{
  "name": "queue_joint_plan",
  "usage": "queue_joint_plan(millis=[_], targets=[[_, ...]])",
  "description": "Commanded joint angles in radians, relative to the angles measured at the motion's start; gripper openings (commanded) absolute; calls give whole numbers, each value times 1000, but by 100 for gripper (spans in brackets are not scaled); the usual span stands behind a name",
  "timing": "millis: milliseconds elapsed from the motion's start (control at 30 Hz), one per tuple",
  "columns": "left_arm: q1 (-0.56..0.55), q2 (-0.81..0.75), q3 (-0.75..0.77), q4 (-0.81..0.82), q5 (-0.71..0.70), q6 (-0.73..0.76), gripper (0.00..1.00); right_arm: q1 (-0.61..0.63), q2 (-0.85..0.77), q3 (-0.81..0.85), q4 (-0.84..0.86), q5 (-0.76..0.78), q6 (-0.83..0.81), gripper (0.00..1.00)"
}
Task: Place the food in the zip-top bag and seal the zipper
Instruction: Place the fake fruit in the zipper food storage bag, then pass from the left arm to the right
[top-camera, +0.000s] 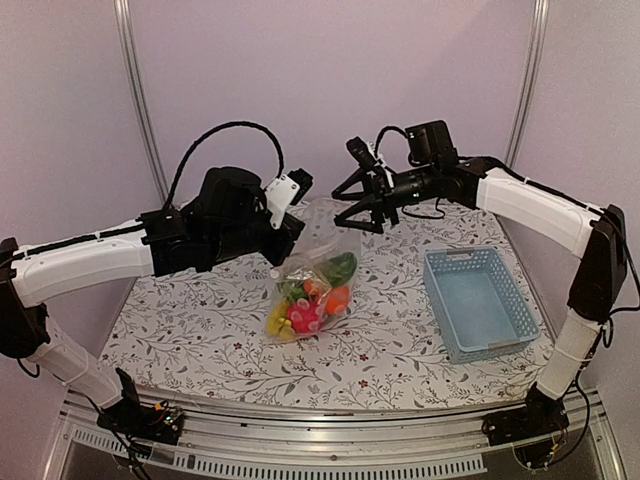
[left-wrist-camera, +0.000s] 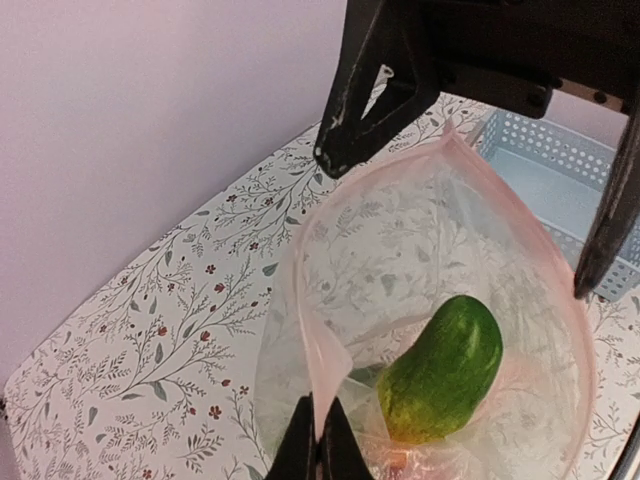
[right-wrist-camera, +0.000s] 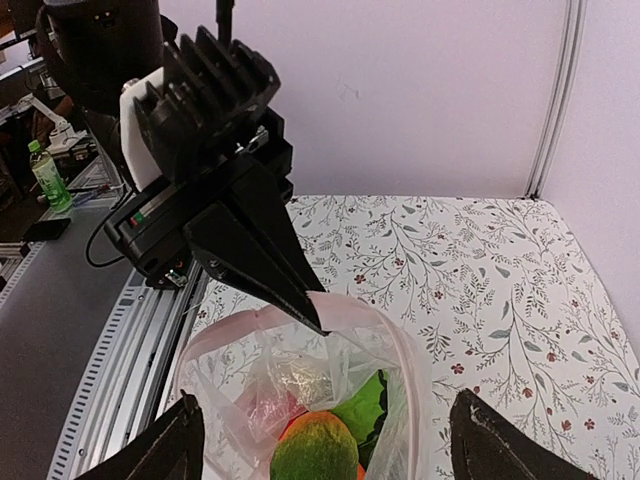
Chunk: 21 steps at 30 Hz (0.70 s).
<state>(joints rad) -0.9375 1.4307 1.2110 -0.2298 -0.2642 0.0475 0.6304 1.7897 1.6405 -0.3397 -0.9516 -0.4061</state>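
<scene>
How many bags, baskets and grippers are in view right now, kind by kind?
1 bag
1 basket
2 grippers: left gripper, right gripper
Total: 4
The toy fruit in the bag overlaps too much to count.

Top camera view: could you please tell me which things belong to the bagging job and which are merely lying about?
Job: zip-top bag, its zipper, toy fruits inside, left claw pinching the rim, right claw open above it.
Lying about: light blue basket, flowered table cover.
</scene>
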Motion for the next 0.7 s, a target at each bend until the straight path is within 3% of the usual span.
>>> queue_joint_plan(millis=[0, 100, 233, 467, 667], targets=[[17, -30, 10, 0, 5, -5, 0, 8, -116, 41, -90, 38, -55, 83], [17, -32, 10, -1, 9, -5, 0, 16, -149, 83, -210, 83, -139, 81], [15, -31, 12, -4, 24, -6, 0, 67, -197, 57, -359, 254, -292, 79], [16, -14, 12, -3, 46, -4, 0, 201, -252, -35, -388, 559, -405, 75], [15, -8, 9, 0, 75, -7, 0, 244, -182, 0, -414, 614, -480, 71]])
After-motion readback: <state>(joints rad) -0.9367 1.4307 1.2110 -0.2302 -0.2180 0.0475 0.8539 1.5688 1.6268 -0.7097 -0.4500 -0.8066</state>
